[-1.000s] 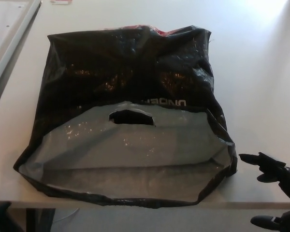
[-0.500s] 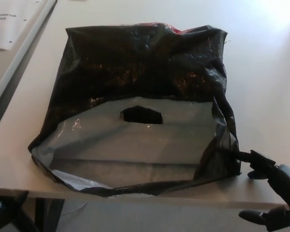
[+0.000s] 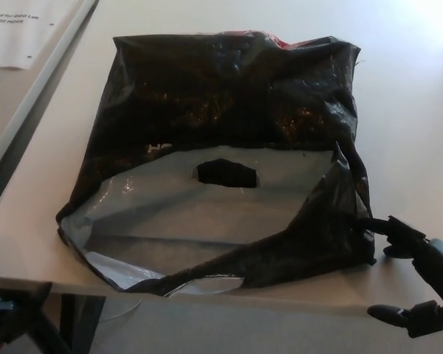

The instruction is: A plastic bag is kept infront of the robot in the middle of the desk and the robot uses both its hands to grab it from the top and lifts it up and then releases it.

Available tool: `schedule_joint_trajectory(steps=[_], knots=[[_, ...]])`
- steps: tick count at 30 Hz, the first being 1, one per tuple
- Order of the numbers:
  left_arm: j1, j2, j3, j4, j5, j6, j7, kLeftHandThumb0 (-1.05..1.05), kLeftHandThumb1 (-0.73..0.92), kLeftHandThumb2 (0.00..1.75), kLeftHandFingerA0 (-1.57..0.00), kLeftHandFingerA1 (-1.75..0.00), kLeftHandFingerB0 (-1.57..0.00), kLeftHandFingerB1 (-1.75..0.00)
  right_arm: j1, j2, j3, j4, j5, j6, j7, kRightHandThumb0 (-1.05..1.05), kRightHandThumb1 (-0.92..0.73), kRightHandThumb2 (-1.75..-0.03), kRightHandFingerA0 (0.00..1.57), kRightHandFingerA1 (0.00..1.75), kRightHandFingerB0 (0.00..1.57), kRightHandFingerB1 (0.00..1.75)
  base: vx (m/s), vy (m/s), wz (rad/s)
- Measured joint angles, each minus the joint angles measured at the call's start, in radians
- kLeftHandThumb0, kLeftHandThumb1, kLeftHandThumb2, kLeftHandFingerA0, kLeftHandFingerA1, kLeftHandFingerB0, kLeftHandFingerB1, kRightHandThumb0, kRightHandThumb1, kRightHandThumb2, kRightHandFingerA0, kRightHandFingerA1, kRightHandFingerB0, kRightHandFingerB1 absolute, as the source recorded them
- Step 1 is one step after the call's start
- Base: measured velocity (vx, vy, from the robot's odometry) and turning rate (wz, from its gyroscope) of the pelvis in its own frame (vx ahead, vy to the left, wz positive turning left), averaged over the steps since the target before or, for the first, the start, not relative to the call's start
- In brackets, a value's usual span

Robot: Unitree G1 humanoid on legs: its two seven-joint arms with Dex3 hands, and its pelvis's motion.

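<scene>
A black plastic bag (image 3: 229, 96) lies in the middle of the pale desk (image 3: 410, 110), its mouth facing me and showing the grey inside and an oval handle cutout (image 3: 227, 172). My right hand (image 3: 421, 273) is at the bag's near right corner. Its fingers are apart, with the upper finger (image 3: 390, 225) touching the bag's edge and the thumb (image 3: 395, 316) below the desk edge. A dark shape at the bottom left corner, below the desk edge, looks like my left hand (image 3: 6, 313); too little of it shows to read.
A white printed sheet (image 3: 22, 29) lies at the far left, beyond a grey strip (image 3: 40, 85) along the desk's left side. A bit of red (image 3: 269, 38) peeks out behind the bag's far edge. The desk's front edge runs just under the bag's mouth.
The camera has shifted, so the whole picture sits further right. My right hand has closed in on the bag's right corner, and the near right rim of the mouth has folded inward.
</scene>
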Motion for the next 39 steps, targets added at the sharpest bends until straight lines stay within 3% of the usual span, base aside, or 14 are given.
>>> schedule_joint_trajectory(steps=[3,6,9,10,11,14,19,20,22,24,26,36,37,39], knots=[[-0.001,0.008,-0.004,-0.004,-0.008,0.007,-0.016,-0.37,0.55,0.6,-0.29,-0.35,-0.09,-0.21,0.0,-0.001,-0.001,0.006,0.001,-0.005,-0.005,-0.65,-0.41,-0.72,0.4,0.55,0.12,0.39,0.0,0.0,0.0],[-0.001,0.025,-0.01,-0.004,-0.01,0.008,-0.028,-0.4,0.55,0.6,-0.3,-0.34,-0.09,-0.22,0.001,-0.007,-0.003,0.009,0.002,-0.009,-0.009,-0.65,-0.42,-0.72,0.41,0.56,0.12,0.4,0.0,0.0,0.0],[-0.001,0.032,-0.015,-0.01,-0.012,0.013,-0.04,-0.39,0.55,0.59,-0.29,-0.34,-0.09,-0.21,0.005,-0.012,-0.006,0.012,0.002,-0.014,-0.014,-0.63,-0.41,-0.72,0.42,0.57,0.12,0.4,0.0,0.0,0.0],[-0.001,0.034,-0.018,-0.013,-0.013,0.017,-0.048,-0.39,0.54,0.59,-0.29,-0.35,-0.09,-0.21,0.009,-0.013,-0.009,0.011,0.002,-0.016,-0.017,-0.56,-0.47,-0.55,0.44,0.49,0.16,0.31,0.0,0.0,0.0],[-0.001,0.034,-0.02,-0.016,-0.014,0.02,-0.054,-0.4,0.54,0.59,-0.3,-0.35,-0.09,-0.21,0.012,-0.014,-0.011,0.011,0.002,-0.018,-0.019,-0.64,-0.42,-0.72,0.41,0.56,0.12,0.39,0.0,0.0,0.0],[-0.001,0.035,-0.022,-0.029,-0.021,0.028,-0.07,-0.42,0.54,0.59,-0.29,-0.34,-0.1,-0.23,0.013,-0.016,-0.015,0.016,0.002,-0.024,-0.022,-0.65,-0.42,-0.72,0.41,0.55,0.12,0.39,0.0,0.0,0.0],[-0.004,0.035,-0.032,-0.076,-0.052,0.031,-0.119,-0.54,0.39,0.67,-0.27,-0.41,-0.07,-0.34,0.012,-0.017,-0.025,0.027,0.008,-0.03,-0.022,-0.63,-0.41,-0.71,0.4,0.54,0.13,0.39,0.0,0.0,0.0],[-0.006,0.035,-0.034,-0.088,-0.063,0.034,-0.137,-0.57,0.4,0.68,-0.28,-0.42,-0.08,-0.33,0.012,-0.017,-0.028,0.028,0.009,-0.03,-0.022,-0.55,-0.49,-0.55,0.44,0.47,0.18,0.31,0.0,0.0,0.0],[-0.004,0.036,-0.035,-0.104,-0.082,0.046,-0.17,-0.58,0.4,0.69,-0.27,-0.42,-0.07,-0.34,0.012,-0.019,-0.034,0.03,0.012,-0.03,-0.021,-0.56,-0.49,-0.55,0.44,0.47,0.18,0.31,0.01,0.001,0.04],[-0.003,0.038,-0.04,-0.12,-0.096,0.058,-0.199,-0.57,0.39,0.68,-0.28,-0.42,-0.08,-0.35,0.011,-0.021,-0.035,0.03,0.012,-0.028,-0.02,-0.62,-0.41,-0.72,0.43,0.56,0.14,0.4,0.0,0.0,0.0],[-0.003,0.038,-0.042,-0.129,-0.112,0.066,-0.224,-0.59,0.39,0.69,-0.28,-0.42,-0.08,-0.34,0.009,-0.021,-0.035,0.03,0.012,-0.027,-0.02,-0.54,-0.48,-0.54,0.45,0.49,0.18,0.32,0.0,0.0,0.0],[0.002,0.047,-0.072,-0.193,-0.143,0.119,-0.315,-0.58,0.48,0.55,-0.34,-0.35,-0.1,-0.26,-0.025,-0.02,-0.034,0.049,0.012,-0.023,-0.017,-0.55,-0.49,-0.55,0.45,0.48,0.19,0.32,0.0,0.0,0.0],[0.003,0.047,-0.072,-0.2,-0.147,0.127,-0.322,-0.61,0.39,0.73,-0.27,-0.45,-0.07,-0.3,-0.028,-0.02,-0.034,0.049,0.013,-0.022,-0.016,-0.55,-0.48,-0.55,0.46,0.49,0.19,0.32,0.0,0.0,0.0],[0.004,0.046,-0.072,-0.207,-0.155,0.135,-0.332,-0.56,0.46,0.57,-0.35,-0.36,-0.11,-0.21,-0.031,-0.018,-0.033,0.049,0.014,-0.019,-0.016,-0.53,-0.48,-0.54,0.46,0.5,0.19,0.32,0.0,0.0,0.0]])
